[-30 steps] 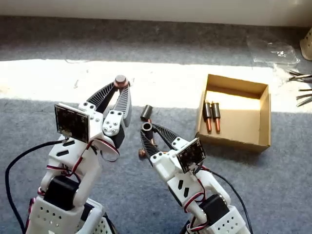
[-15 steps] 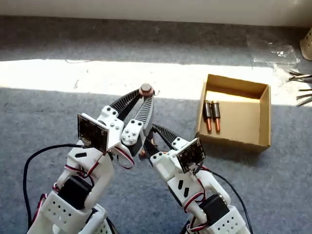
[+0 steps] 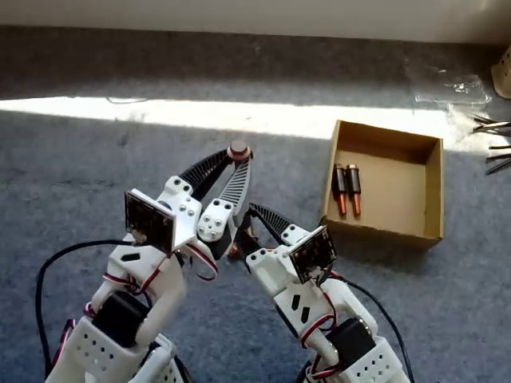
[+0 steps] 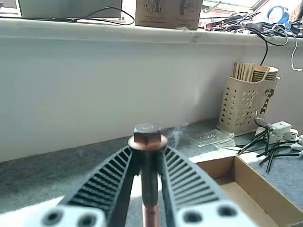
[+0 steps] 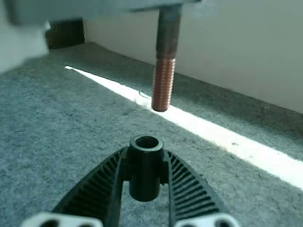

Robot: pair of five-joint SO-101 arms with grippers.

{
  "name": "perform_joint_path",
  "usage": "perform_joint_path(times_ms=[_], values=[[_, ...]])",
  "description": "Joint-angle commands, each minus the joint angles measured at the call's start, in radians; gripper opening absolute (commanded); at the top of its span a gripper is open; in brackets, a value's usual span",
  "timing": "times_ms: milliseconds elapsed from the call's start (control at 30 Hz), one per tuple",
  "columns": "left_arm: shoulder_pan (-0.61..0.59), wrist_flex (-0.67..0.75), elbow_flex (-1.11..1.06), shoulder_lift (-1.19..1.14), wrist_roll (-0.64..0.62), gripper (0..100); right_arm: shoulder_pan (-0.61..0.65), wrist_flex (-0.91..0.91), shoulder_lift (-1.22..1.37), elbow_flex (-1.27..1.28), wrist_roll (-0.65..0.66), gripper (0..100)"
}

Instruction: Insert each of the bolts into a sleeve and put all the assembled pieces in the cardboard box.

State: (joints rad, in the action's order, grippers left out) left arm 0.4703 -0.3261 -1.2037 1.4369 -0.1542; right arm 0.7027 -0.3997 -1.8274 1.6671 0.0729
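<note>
Cardboard box [image 3: 436,188] already holds two assembled pieces [image 3: 346,190]. Your left gripper [image 3: 237,159] clamps a bolt [image 4: 147,136], thread down, near the sleeve [image 5: 144,175] that your right gripper [image 5: 145,160] grips; you have not yet inserted it.

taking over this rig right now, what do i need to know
Left gripper: shut on a bolt, head up, threads down.
Right gripper: shut on a sleeve, bore up.
Bolt tip hangs above the sleeve, not lined up with the bore, not inserted.
Done: two assembled pieces lie in the cardboard box.
To do: align, insert the bolt, box this piece; check under the arms for loose parts.
</note>
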Motion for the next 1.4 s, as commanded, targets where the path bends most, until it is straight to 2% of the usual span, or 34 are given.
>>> perform_joint_path(times_ms=[0,233,533,767,1367], values=[[0.024,-0.018,-0.036,0.142,-0.003,1,0.002,0.03,-0.012,0.102,-0.009,0.5],[0.024,-0.015,-0.14,0.28,-0.003,1,0.002,0.028,-0.012,0.102,-0.009,0.5],[0.025,-0.02,-0.15,0.282,-0.006,1,0.002,0.028,-0.012,0.102,-0.009,0.5],[0.067,-0.098,-0.15,0.285,-0.008,1,0.002,0.028,-0.012,0.102,-0.009,0.5],[0.07,-0.095,-0.15,0.283,-0.003,1,0.002,0.027,-0.012,0.102,-0.009,0.5]])
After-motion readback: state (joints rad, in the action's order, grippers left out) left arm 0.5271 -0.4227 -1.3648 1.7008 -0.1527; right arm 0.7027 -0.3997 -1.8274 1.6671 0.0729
